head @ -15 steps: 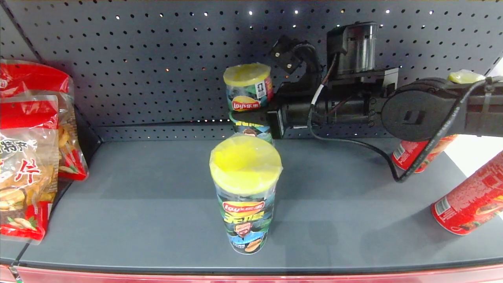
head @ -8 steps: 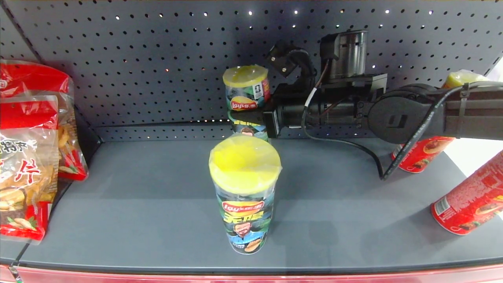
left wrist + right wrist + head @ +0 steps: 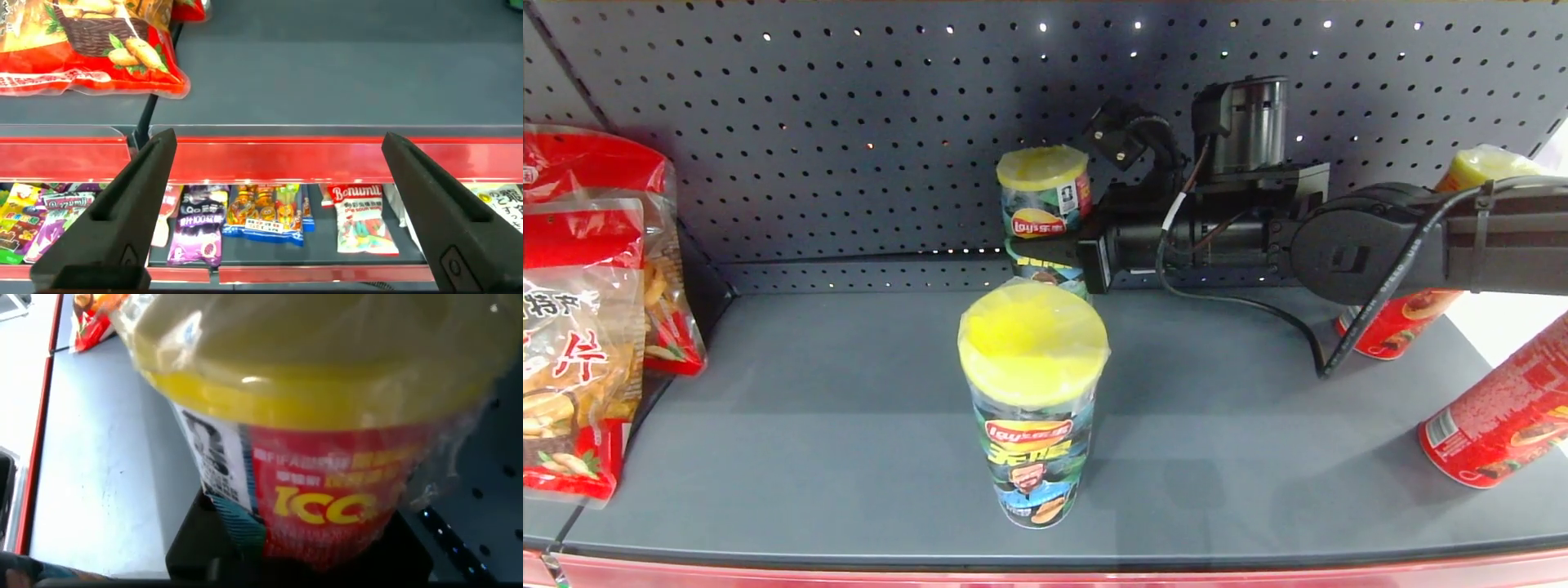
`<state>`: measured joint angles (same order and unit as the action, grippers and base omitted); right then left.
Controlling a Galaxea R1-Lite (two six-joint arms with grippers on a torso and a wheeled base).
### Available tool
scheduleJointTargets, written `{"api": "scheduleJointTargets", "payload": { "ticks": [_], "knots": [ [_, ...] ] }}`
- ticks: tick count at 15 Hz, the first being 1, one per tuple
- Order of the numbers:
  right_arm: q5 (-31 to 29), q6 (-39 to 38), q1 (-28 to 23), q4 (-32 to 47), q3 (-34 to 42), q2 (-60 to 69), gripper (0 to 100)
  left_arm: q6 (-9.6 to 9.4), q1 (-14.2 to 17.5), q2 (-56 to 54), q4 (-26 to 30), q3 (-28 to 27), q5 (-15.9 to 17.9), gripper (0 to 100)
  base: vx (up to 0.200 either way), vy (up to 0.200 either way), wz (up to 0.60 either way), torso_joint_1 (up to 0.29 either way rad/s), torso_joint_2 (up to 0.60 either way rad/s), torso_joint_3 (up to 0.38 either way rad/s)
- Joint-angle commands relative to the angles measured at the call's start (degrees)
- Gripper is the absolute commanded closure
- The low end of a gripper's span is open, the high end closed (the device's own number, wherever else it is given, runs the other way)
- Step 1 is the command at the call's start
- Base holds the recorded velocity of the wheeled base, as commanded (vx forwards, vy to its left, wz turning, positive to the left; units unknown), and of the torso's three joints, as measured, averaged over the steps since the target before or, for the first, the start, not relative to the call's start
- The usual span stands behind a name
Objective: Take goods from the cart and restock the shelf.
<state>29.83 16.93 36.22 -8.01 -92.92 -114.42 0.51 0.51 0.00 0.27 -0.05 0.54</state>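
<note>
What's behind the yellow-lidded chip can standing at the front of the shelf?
A second yellow-lidded can, clamped by the right gripper, close to the pegboard wall. The front can hides its base, so whether it rests on the shelf is unclear.

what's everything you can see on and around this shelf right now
chip cans: 2, green with yellow lids; one upright mid-shelf, the held can near the back panel
red cans: 2, red; shelf's right end, one behind the right arm
snack bags: at least 2, red; shelf's left end
small packets: several, mixed colours; lower shelf
shelf: 1, grey; pegboard back
left gripper: 1, black, open; before the shelf's red edge
right gripper: 1, black; shut on held can
</note>
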Motion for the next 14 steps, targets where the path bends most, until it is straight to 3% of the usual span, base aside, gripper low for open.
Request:
{"api": "scheduleJointTargets", "payload": {
  "ticks": [1,2,9,14],
  "knots": [
    [-0.04,0.03,-0.45,0.27,1.07,0.25,100,0.02,0.02,0.09,0.00,-0.04,-0.01,0,0.000,0.000,0.00,0.000,0.00,0.000],
    [-0.04,0.03,-0.80,0.19,1.77,0.16,0,0.02,0.02,0.09,0.00,0.05,-0.01,0,0.000,0.000,0.00,0.000,0.00,0.000],
    [0.76,0.03,-1.85,-0.43,3.80,0.34,0,0.02,0.02,0.09,0.00,-0.04,-0.01,0,0.000,0.000,0.00,0.000,0.00,0.000],
    [1.28,0.21,-3.35,-0.69,11.00,3.33,0,0.02,0.02,0.09,0.00,-0.04,-0.01,0,0.000,0.000,0.00,0.000,0.00,0.000]
  ]
}}
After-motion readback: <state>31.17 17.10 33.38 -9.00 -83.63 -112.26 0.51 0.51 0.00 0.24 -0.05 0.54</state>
